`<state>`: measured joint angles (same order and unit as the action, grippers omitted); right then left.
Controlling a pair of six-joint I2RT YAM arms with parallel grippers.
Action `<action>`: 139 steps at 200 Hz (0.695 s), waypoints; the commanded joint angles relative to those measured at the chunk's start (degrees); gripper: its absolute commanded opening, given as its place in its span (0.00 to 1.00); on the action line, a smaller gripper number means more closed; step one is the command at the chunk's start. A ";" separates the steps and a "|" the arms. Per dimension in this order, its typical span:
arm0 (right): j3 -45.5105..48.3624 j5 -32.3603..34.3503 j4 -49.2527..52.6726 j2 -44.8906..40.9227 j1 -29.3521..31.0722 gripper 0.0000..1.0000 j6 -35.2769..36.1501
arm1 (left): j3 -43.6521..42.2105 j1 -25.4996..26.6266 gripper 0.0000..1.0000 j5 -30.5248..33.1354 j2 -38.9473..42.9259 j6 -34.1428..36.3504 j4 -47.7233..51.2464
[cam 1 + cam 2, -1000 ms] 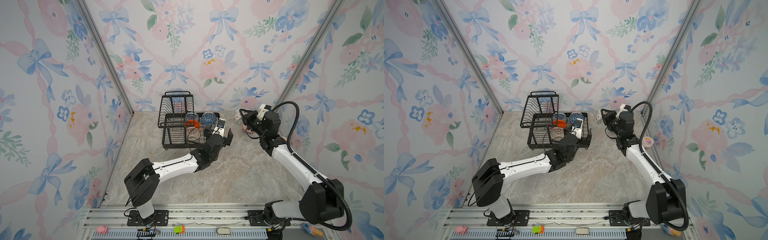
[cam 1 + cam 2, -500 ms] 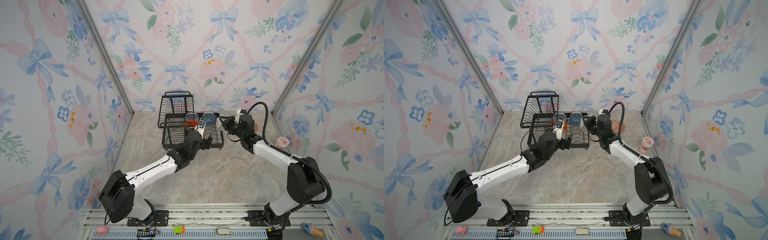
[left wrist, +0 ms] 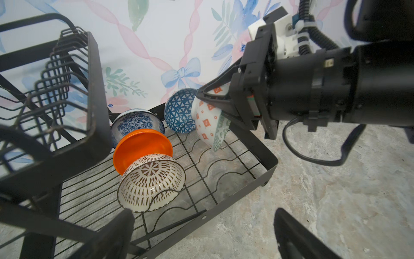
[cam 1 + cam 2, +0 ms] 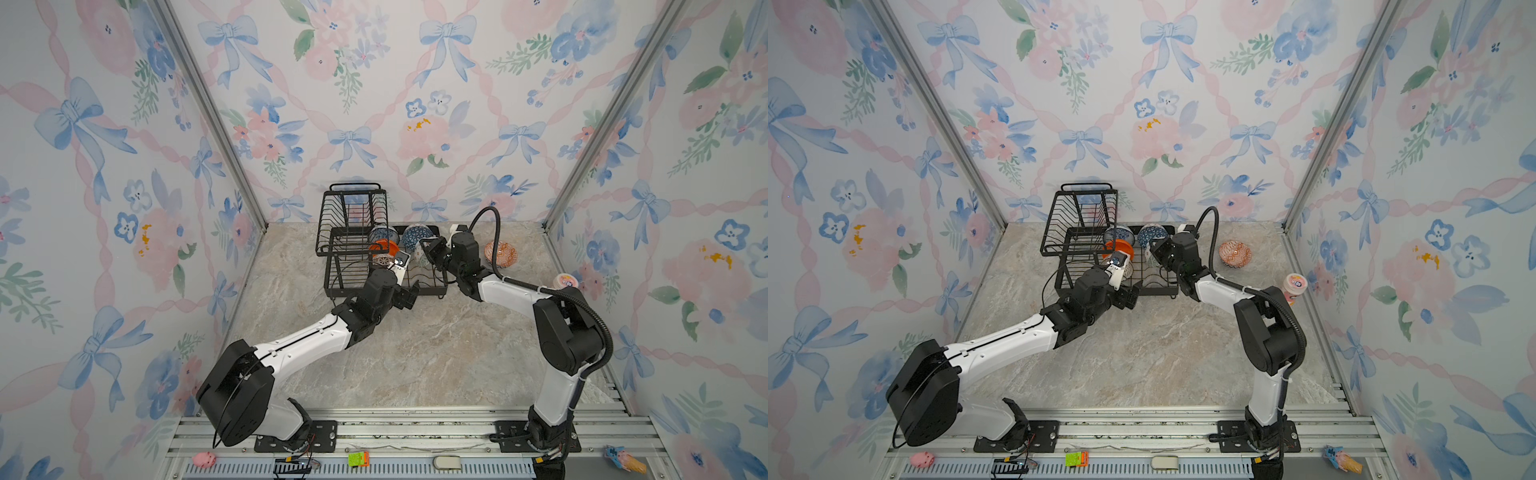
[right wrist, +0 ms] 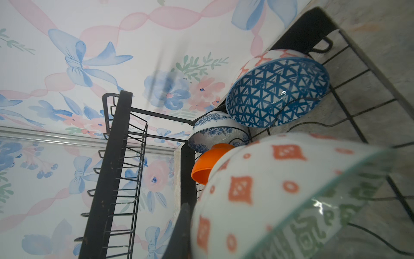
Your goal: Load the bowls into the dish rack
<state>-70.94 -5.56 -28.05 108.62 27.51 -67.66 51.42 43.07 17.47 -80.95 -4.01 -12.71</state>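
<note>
The right gripper (image 3: 208, 96) is clamped on the rim of the green-lined bowl (image 3: 207, 125), holding it on edge over the right end of the rack (image 3: 224, 207), inside the lower tray's right wall. That bowl stands close against the triangle bowl (image 3: 179, 109) at the rack's back right. Whether the two touch, or whether its lower rim meets the wire floor, cannot be told. Left of them the floral bowl (image 3: 136, 121), orange bowl (image 3: 143, 145) and lined bowl (image 3: 150, 181) lean in a row from back to front, close beside the edge of the rack's upper basket (image 3: 94, 101). Bare wire floor shows between the lined bowl and the rack's front right corner. The left gripper (image 3: 201, 237) hangs empty with its jaws spread wide, just outside the rack's front rim. The loose bowl (image 4: 500, 253) sits mouth up on the table (image 4: 415, 365) right of the rack, apart from it, with the cup (image 4: 564, 281) farther right by the wall. Bare marble shows in front of the rack.
</note>
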 commanded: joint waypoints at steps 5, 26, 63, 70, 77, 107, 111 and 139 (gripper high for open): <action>-4.90 0.86 -5.34 2.38 0.44 0.00 1.08 | 0.35 -0.95 0.98 0.21 -0.61 -2.22 -1.17; -5.94 1.62 -6.25 4.41 0.44 0.00 1.17 | 0.48 -1.06 0.98 0.79 -1.36 -2.84 -1.09; -8.75 1.72 -7.96 8.47 0.59 0.00 0.77 | 0.52 -1.14 0.98 3.22 -1.85 -3.73 -0.95; -9.23 1.56 -8.73 9.19 0.61 0.00 0.76 | 0.59 -1.10 0.98 3.65 -2.04 -3.91 -1.00; -9.75 1.60 -9.05 9.77 0.59 0.00 0.72 | 0.61 -1.14 0.98 3.99 -2.23 -4.08 -1.04; -11.62 1.92 -9.13 11.81 0.93 0.00 0.82 | 0.70 -1.15 0.98 4.93 -2.75 -5.34 -0.95; -11.74 2.21 -9.12 12.00 0.97 0.00 0.86 | 0.70 -1.15 0.98 5.07 -2.78 -5.46 -1.00; -12.91 3.75 -9.49 14.27 1.41 0.00 0.43 | 0.62 -1.15 0.98 6.18 -2.85 -6.14 -1.00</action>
<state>-80.47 -3.81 -32.53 121.14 28.03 -67.68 51.44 42.26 21.67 -83.33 -8.40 -12.73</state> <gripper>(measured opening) 0.115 0.979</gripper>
